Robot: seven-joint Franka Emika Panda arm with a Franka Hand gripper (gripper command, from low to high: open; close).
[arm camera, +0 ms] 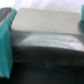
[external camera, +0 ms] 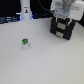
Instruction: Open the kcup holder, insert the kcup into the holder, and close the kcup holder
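Tool (external camera: 64,25) of the single arm was set against the kcup holder (external camera: 63,29), its teal fingers (arm camera: 6,37) spread wide to either side of the black unit's upper front edge, as the wrist view showed; nothing was pinched between them, though whether either pad actually touched the holder could not be told; the holder stood at the far side of the surface (external camera: 50,62), toward the exterior view's right, and appeared shut, no tray with round slots being visible; the kcup (external camera: 25,45), whitish with a green top, stood upright and alone on the surface, well apart from the holder and toward the exterior view's left; a tall white bottle-shaped object (external camera: 25,10) stood behind it near the far edge.

Step in hand, as judged: opening the holder, the first of three; to do it well, the fingers would need to catch a front panel's lip or edge squarely, then draw straight outward along the tray's travel, since a skewed pull could tilt or drag the whole unit across the surface.

Pose: the white arm reached down from above over the holder, wrist low, the tool pointing at the front panels.
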